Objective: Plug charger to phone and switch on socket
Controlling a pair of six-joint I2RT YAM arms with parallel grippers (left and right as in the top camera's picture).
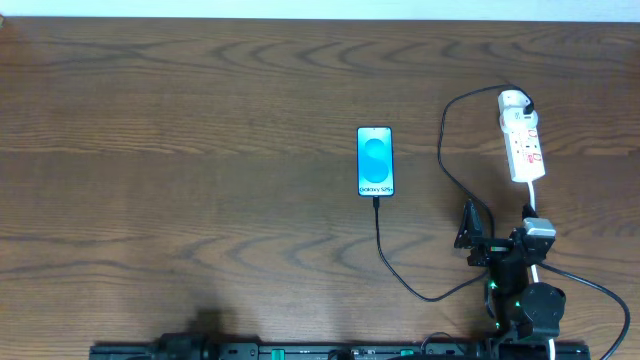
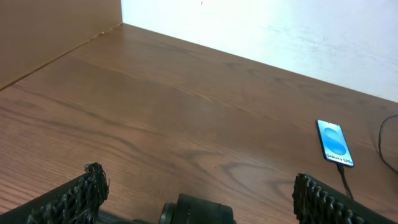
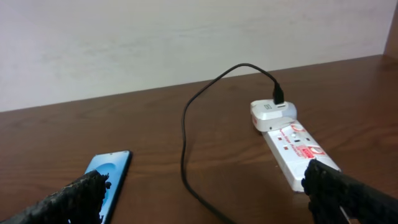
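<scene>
The phone (image 1: 375,162) lies flat mid-table with its blue screen lit. The charger (image 1: 386,250), a thin black cable, meets the phone's near end, loops right and runs back to a black plug (image 3: 279,96) in a white adapter (image 3: 272,114) at the far end of the socket (image 1: 522,140). My right gripper (image 1: 498,228) hovers open just in front of the socket's near end, nothing between its fingers. In the right wrist view the right gripper (image 3: 205,180) frames the phone (image 3: 106,177), charger (image 3: 185,143) and socket (image 3: 298,152). My left gripper (image 2: 200,182) is open and empty, far left of the phone (image 2: 334,143).
The socket's thick white cord (image 1: 532,200) runs from its near end toward the right arm's base (image 1: 530,305). A pale wall (image 3: 186,43) borders the table's far edge. The left wrist view takes in bare wooden tabletop (image 2: 155,112) left of the phone.
</scene>
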